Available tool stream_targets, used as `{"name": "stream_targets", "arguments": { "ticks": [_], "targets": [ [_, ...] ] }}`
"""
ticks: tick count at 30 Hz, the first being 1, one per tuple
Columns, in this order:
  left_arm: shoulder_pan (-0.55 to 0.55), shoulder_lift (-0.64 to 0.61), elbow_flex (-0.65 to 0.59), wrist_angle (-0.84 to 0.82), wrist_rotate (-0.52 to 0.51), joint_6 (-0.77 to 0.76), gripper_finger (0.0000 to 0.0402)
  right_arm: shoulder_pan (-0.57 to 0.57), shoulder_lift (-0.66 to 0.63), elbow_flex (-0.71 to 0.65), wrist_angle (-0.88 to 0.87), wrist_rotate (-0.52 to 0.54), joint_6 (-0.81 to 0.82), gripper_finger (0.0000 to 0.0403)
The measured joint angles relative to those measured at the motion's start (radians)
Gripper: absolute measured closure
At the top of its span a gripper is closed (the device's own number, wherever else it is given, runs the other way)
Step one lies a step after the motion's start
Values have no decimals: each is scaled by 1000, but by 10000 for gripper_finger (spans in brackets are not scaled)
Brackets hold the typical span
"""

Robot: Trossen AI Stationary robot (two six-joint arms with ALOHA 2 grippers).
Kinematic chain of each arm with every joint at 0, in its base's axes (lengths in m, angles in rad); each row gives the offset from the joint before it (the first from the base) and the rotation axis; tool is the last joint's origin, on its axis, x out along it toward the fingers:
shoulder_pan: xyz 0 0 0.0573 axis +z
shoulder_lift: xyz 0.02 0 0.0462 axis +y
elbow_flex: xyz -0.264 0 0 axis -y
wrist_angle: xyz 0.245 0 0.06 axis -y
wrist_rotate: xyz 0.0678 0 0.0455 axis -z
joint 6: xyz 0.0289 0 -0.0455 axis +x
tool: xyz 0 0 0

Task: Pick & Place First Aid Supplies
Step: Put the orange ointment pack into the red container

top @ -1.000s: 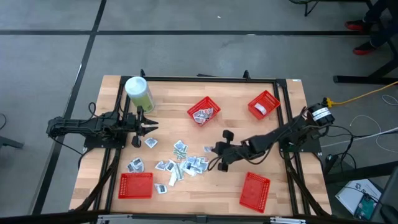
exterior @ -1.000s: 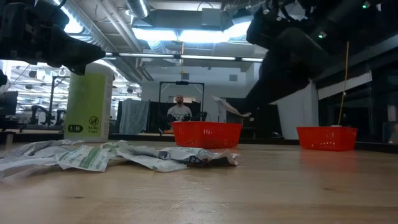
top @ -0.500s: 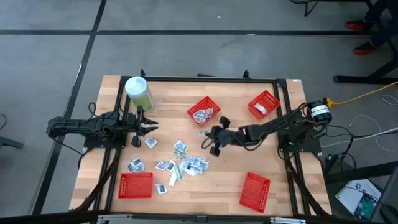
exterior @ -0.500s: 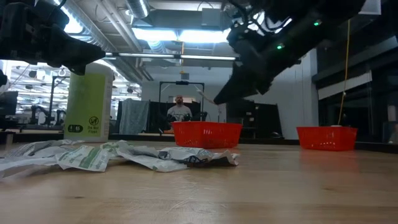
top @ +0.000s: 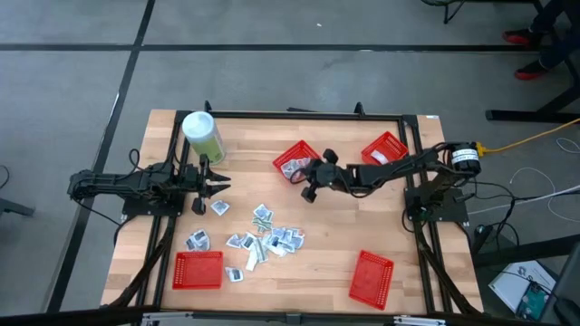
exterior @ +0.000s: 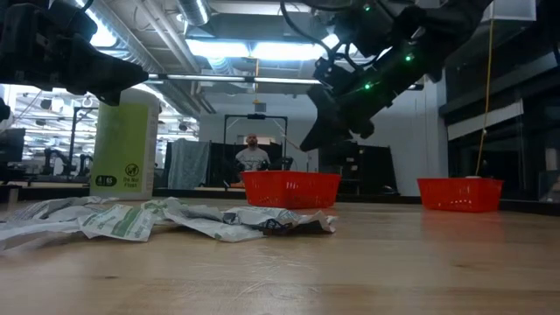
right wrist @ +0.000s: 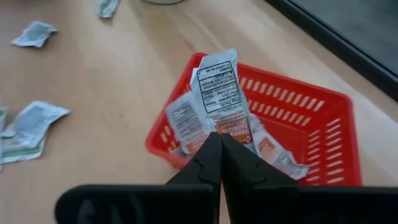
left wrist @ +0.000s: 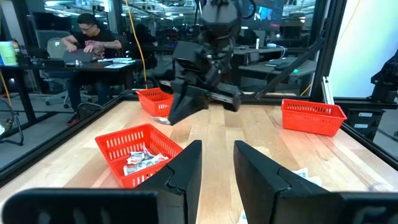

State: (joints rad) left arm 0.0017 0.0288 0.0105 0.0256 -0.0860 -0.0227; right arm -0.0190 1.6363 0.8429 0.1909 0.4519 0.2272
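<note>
Overhead, the right gripper [top: 305, 177] hangs beside a red mesh basket [top: 292, 156] at the middle back of a pale wooden table [top: 335, 235], its dark fingers [right wrist: 210, 163] pinched tight on a flat white packet [right wrist: 219, 93] printed with black text and an orange band. The packet stands upright above the basket's near rim; several more crinkled packets lie inside.

Four red plastic baskets with slotted walls sit on the table: this one, a second [top: 385, 149] at the right back holding something white, and two [top: 198, 269] [top: 372, 275] near the front edge whose contents cannot be made out.

More than a dozen small white-grey packets [top: 267, 235], some marked green, lie scattered flat across the planks between the arms, well apart from the held one. From table height they read as a creased, rumpled heap.

A tall pale-green cylindrical canister [top: 201, 134] with a white lid stands at the left back. Just beside it waits the left gripper [top: 214, 180], fingers parted and holding nothing. A seated person [left wrist: 91, 43] works at a desk beyond the table.
</note>
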Motion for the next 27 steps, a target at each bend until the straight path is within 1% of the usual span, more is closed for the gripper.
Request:
{"name": "stream_targets", "arguments": {
  "ticks": [4, 6, 14, 18, 23, 27],
  "targets": [
    [0, 0, 0, 0, 0, 0, 313, -21, 0, 0, 0, -1, 0, 393],
    [0, 0, 0, 0, 0, 0, 313, -27, 0, 0, 0, -11, 0, 384],
    [0, 0, 0, 0, 0, 0, 313, -35, 0, 0, 0, -59, 53, 318],
    [0, 0, 0, 0, 0, 0, 313, -35, 0, 0, 0, -66, 72, 296],
    [0, 0, 0, 0, 0, 0, 313, -22, 0, 0, 0, -139, 76, 289],
    [0, 0, 0, 0, 0, 0, 313, 16, 0, 0, 0, -142, 76, 289]
  ]
}}
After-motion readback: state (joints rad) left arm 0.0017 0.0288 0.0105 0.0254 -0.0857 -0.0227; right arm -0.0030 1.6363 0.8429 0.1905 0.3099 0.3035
